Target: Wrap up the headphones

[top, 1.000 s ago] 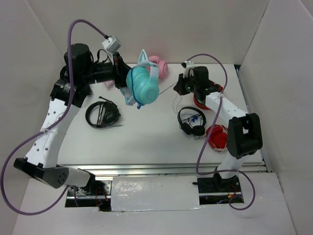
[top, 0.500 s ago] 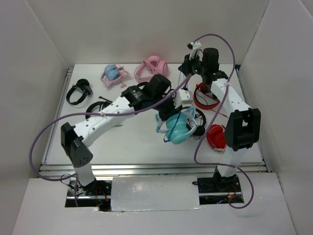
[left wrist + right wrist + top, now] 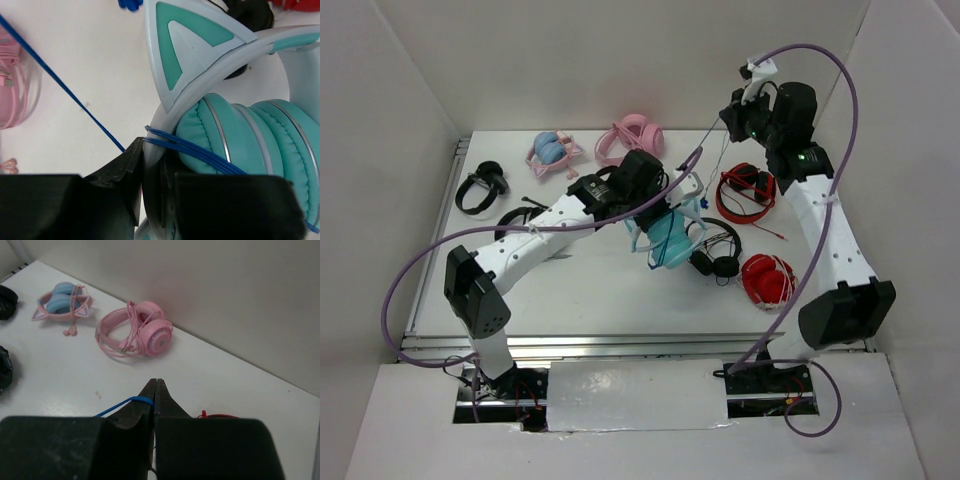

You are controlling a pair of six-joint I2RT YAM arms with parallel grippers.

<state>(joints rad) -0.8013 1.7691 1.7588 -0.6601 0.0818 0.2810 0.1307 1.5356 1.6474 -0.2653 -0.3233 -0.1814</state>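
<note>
The teal cat-ear headphones [image 3: 668,242] hang above the middle of the table. My left gripper [image 3: 652,222] is shut on their pale headband [image 3: 152,165], just below a cat ear [image 3: 185,40]. A few turns of the thin dark blue cable [image 3: 200,152] lie across the headband by the teal ear cup [image 3: 250,145]. One strand [image 3: 65,82] runs off taut to the upper left. My right gripper [image 3: 728,118] is raised at the back right. In the right wrist view it [image 3: 156,387] is shut on the blue cable [image 3: 120,404], which loops over its left finger.
A pink-and-blue cat-ear pair [image 3: 552,150] and an all-pink pair [image 3: 632,135] lie at the back. Black headphones [image 3: 480,188] lie at the left, more black ones [image 3: 718,258] by the teal pair. Red headphones [image 3: 745,192] and a red pair [image 3: 767,280] lie at the right.
My left arm swung from the back left to the table's middle with the teal headphones. My right gripper rose and moved back right, drawing the cable taut.
</note>
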